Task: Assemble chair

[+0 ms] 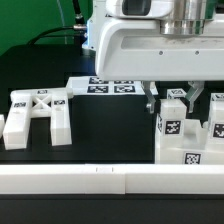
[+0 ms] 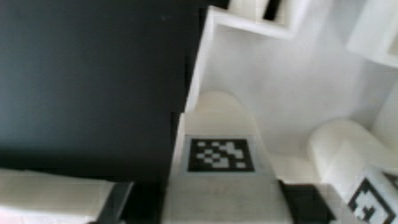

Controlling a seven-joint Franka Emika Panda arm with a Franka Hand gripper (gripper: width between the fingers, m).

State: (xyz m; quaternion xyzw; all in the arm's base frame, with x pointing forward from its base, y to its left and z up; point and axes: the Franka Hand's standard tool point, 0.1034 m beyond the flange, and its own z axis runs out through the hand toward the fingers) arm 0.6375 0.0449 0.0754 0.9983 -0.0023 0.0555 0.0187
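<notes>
The two-finger gripper (image 1: 171, 104) pinches one upright chunky white plastic block (image 1: 172, 127), one of three tagged blocks standing at the exterior view's right. One white plastic H-shaped piece (image 1: 35, 115) lies well apart, at the left.

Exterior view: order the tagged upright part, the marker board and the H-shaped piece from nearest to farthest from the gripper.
1. Tagged upright part: directly under the gripper, between its fingers.
2. Marker board: behind, toward the exterior view's left.
3. H-shaped piece: far on the exterior view's left.

Marker board (image 1: 79, 84) flat on black table (image 1: 105, 130), white rail (image 1: 100, 181) in foreground, green backdrop (image 1: 30, 25).
</notes>
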